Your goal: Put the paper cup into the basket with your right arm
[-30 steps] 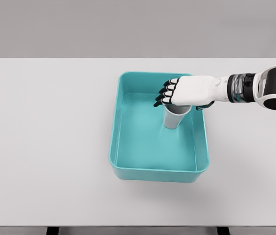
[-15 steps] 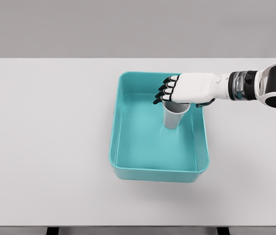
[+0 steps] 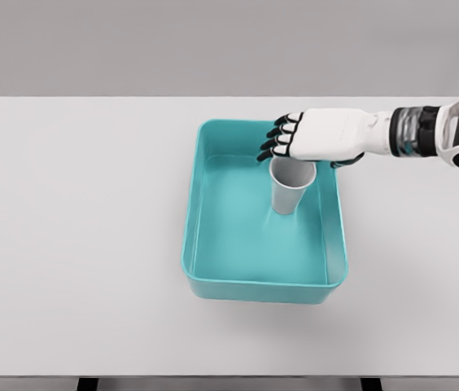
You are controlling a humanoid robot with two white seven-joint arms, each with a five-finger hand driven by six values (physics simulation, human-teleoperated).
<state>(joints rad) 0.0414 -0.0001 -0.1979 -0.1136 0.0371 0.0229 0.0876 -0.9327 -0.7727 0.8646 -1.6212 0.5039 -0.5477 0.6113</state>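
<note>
Since a second ago, the right hand (image 3: 315,135) is being lifted, fingers (image 3: 277,139) relaxed and empty, off the light, crushable white paper cup (image 3: 290,186) left upright inside the teal plastic basket (image 3: 205,244).

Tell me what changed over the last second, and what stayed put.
The right hand let go of the paper cup and lifted up and back toward the basket's far rim, so the cup's open mouth now shows. The cup stayed upright inside the teal basket, which did not move on the table.
</note>
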